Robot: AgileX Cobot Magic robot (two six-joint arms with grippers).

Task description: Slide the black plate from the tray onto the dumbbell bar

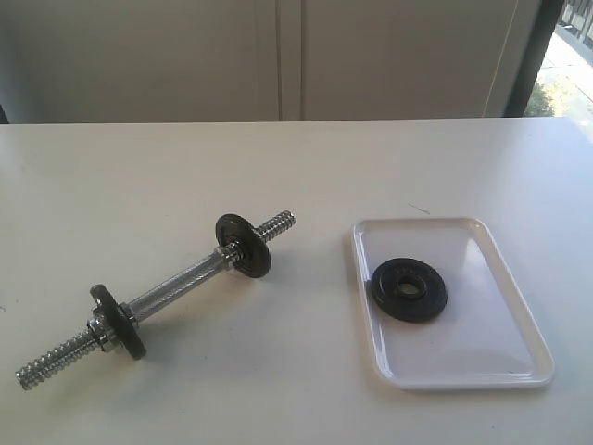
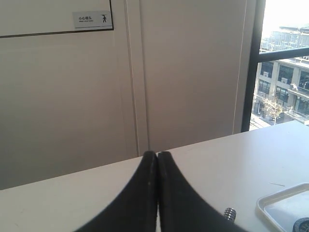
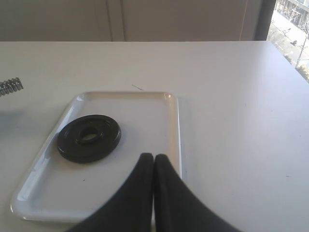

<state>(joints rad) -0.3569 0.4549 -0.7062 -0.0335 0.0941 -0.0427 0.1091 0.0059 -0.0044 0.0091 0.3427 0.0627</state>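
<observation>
The plate (image 1: 423, 299) is lying flat in the tray (image 1: 482, 324) with its hole facing up. It's sitting toward the tray's left half in the exterior view, closer to the far end than the near one. The tray is resting on the white table (image 1: 278, 167), just off to the right of the bar (image 1: 176, 289), with a gap of bare tabletop between them. The bar is lying diagonally on the table. It's already carrying two other plates (image 1: 244, 245), one near each end, both standing on edge with silvery collars right up against them and the threaded tips poking out past them. The right gripper (image 3: 153, 157) is held high above the table, short of the tray's near side. Its black fingers are pressing together with nothing between them, and it isn't touching the plate. The left gripper (image 2: 157, 155) is also pinching fully closed on nothing and pointing across the table toward the pale wall (image 2: 193, 72). One threaded tip of the bar and a corner of the tray are peeking in beside its fingers. Daylight is coming in through a window (image 2: 285, 63) on that side.
</observation>
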